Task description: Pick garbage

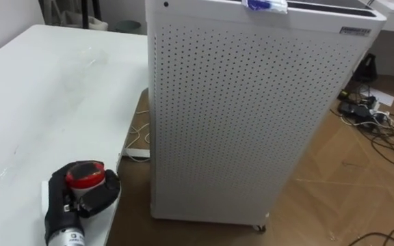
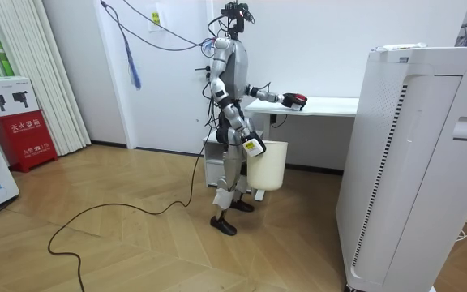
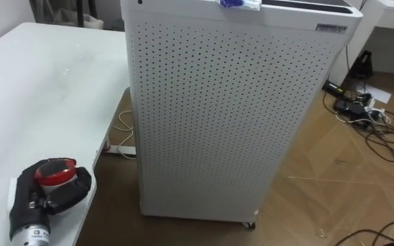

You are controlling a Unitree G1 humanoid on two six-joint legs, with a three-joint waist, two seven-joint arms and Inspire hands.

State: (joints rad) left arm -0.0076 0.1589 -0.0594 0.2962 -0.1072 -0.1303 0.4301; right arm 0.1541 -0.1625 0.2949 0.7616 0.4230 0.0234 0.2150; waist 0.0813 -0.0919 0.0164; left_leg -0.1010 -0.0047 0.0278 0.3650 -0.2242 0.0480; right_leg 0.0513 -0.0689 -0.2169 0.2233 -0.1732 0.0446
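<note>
My left hand (image 1: 81, 198) hovers over the near edge of the white table (image 1: 40, 102), its dark fingers curled round a round red piece of garbage (image 1: 85, 175). The room view shows the same hand (image 2: 289, 100) stretched out over the table with the red piece (image 2: 297, 100) in it. My right hand (image 2: 252, 147) hangs at my side, shut on the rim of a white bucket (image 2: 269, 169). Only faint smudges or glare show further back on the table. A blue and white scrap (image 1: 265, 5) rests on top of the white cabinet.
A tall white perforated cabinet (image 1: 252, 116) on casters stands close to the table's right edge, leaving a narrow gap. Cables and plugs (image 1: 368, 113) litter the wooden floor at the right. A pale cable (image 1: 137, 154) lies under the table.
</note>
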